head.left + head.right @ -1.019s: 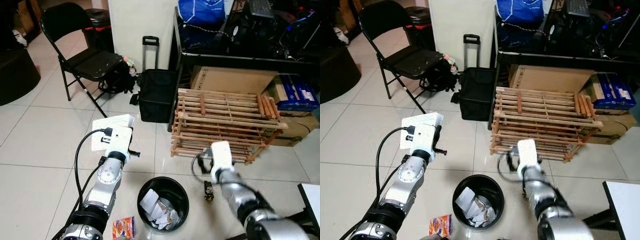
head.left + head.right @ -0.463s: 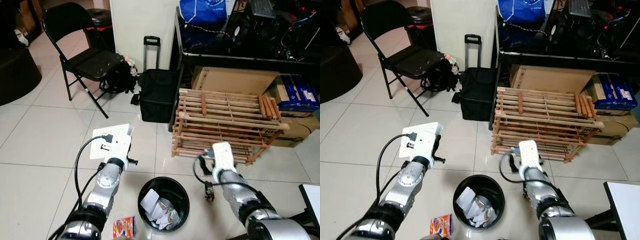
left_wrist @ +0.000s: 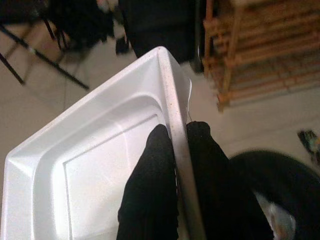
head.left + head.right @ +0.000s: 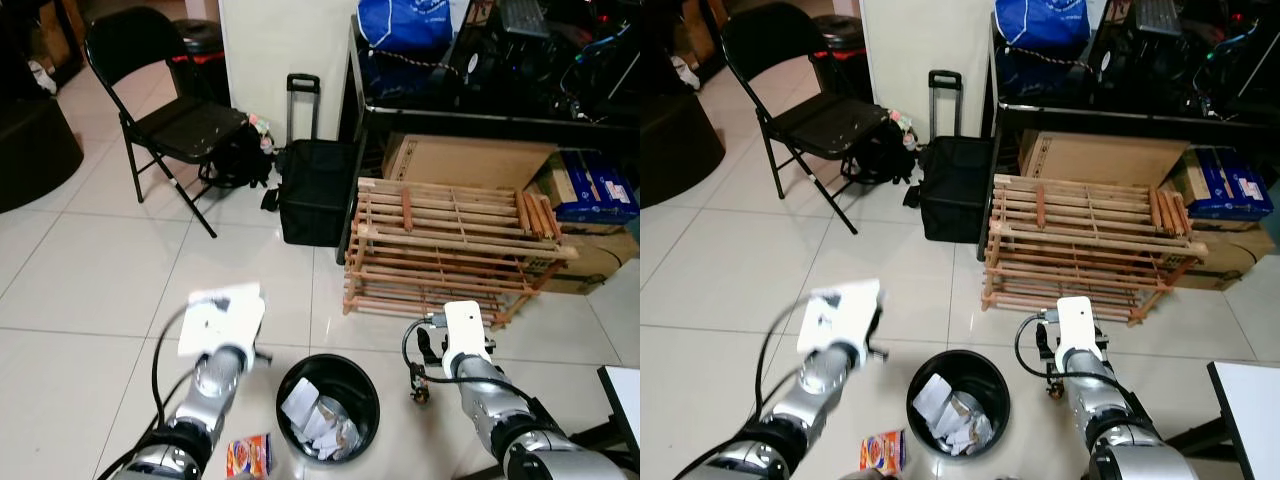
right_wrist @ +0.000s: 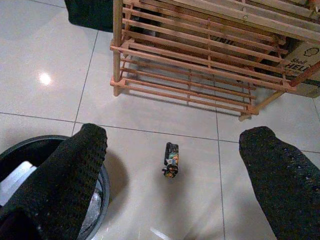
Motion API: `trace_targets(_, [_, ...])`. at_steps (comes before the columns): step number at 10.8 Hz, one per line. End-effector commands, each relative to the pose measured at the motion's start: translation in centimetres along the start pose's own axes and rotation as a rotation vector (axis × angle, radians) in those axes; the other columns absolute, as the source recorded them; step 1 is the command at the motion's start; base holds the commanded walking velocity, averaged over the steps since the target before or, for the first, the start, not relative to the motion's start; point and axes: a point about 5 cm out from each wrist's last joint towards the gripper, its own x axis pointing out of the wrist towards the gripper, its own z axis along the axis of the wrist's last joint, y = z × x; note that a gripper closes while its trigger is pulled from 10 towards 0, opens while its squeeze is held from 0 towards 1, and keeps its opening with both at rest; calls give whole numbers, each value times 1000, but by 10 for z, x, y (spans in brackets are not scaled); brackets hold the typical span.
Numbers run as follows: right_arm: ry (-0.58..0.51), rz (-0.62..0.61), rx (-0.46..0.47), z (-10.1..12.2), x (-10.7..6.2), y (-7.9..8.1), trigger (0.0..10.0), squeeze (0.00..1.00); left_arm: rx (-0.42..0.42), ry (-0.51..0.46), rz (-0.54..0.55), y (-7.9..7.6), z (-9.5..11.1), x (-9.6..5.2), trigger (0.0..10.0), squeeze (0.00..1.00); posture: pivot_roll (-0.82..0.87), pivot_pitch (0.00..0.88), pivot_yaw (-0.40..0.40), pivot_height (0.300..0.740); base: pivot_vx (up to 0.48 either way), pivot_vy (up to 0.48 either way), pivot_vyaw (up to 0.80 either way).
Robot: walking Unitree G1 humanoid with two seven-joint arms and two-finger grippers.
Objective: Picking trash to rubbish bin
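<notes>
A round black rubbish bin (image 4: pixel 328 372) stands on the pale tiled floor (image 4: pixel 90 270) between the robot's two arms, and inside it lie several crumpled white papers (image 4: pixel 318 418) heaped against the bottom. The left gripper (image 3: pixel 175 145) has its jaws pinched on the raised rim of a white foam tray (image 3: pixel 95 165), one black finger inside the tray and the other outside it; in the head views the tray is held up over the floor just to the left of the bin, blurred. The right gripper (image 5: pixel 172 145) hangs above the floor to the right of the bin with its jaws spread wide and nothing between them. Below it, on the tile between the bin and a wooden slatted rack (image 4: pixel 450 245), lies a small dark wrapper (image 5: pixel 171 159) with colourful print. An orange snack packet (image 4: pixel 247 455) lies flat on the floor near the bin's left side, close to the left arm. Behind the bin stand a black trolley case (image 4: pixel 313 190), a black folding chair (image 4: pixel 170 110) and cardboard boxes (image 4: pixel 460 160) under a dark table (image 4: pixel 480 120).
</notes>
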Motion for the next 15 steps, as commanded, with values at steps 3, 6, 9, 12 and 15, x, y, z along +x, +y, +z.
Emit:
trace_targets(3, [-19,-12,14,-2,-1,-2,10000,0,-11,121,-50,-12,-17,-2,10000,0,34,13,-58,740,0,0,0])
trace_targets(6, [-47,-16,19,3,-1,-5,10000,0,63,155,-138,-32,-16,-1,10000,0,-4,29,-60,740,0,0,0])
trace_targets(9, [-67,-31,30,4,-2,-10,10000,0,203,85,-334,-80,9,4,10000,0,-48,45,-53,740,0,0,0])
trace_targets(12, [-73,-47,48,-1,-4,-13,10000,0,287,45,-478,-114,18,-1,10000,0,-76,56,-39,740,0,0,0])
trace_targets(15, [-70,-52,65,-6,-6,-14,10000,0,376,-11,-591,-141,25,-8,10000,0,-92,68,-32,740,0,0,0])
